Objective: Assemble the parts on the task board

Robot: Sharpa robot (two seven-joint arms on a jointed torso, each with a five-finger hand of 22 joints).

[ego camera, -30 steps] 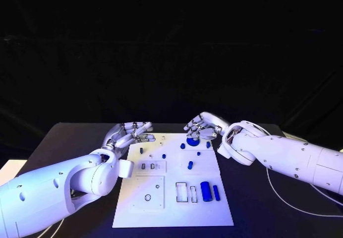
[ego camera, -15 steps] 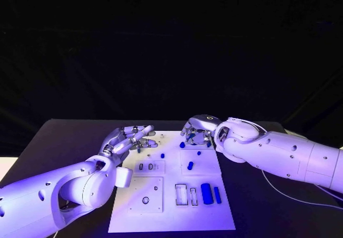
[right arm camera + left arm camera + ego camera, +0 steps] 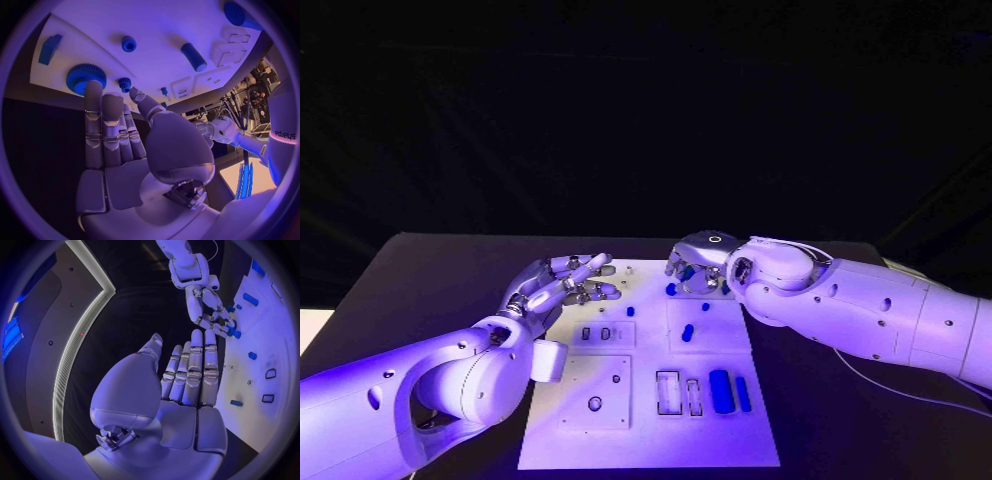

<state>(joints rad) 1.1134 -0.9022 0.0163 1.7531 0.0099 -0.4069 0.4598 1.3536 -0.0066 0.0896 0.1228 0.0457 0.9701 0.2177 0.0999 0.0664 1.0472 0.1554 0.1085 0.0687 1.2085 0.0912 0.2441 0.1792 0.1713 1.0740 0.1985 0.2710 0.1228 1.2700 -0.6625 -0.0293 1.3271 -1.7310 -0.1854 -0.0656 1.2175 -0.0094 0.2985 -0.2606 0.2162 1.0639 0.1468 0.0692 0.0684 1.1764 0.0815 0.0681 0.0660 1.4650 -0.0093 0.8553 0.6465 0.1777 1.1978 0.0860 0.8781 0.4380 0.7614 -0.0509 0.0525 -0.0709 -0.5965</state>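
The task board [image 3: 646, 400] lies in the middle of the black bench [image 3: 430, 280], with the blue parts spread across it. A large gear [image 3: 85, 77] and a small gear [image 3: 125, 83] sit near the board's far edge, at about 12 o'clock from its centre. A long blue cylinder [image 3: 718, 390] lies beside the slots toward 5 o'clock.

Over the last second the right hand [image 3: 695, 268] has come down from a raised, palm-showing pose and now reaches fingers-down over the gears. In the right wrist view its fingertips [image 3: 94, 90] lie at the large gear's rim. They do not visibly enclose any part, so I judge it released and about to grasp.

The left hand [image 3: 568, 280] has drifted only slightly. It hovers at the board's 10 o'clock corner, fingers straight and apart, holding nothing.

This suggests the gear is the next part, with assembly hardly begun.

Around the bench the room is dark, with black drapes behind.
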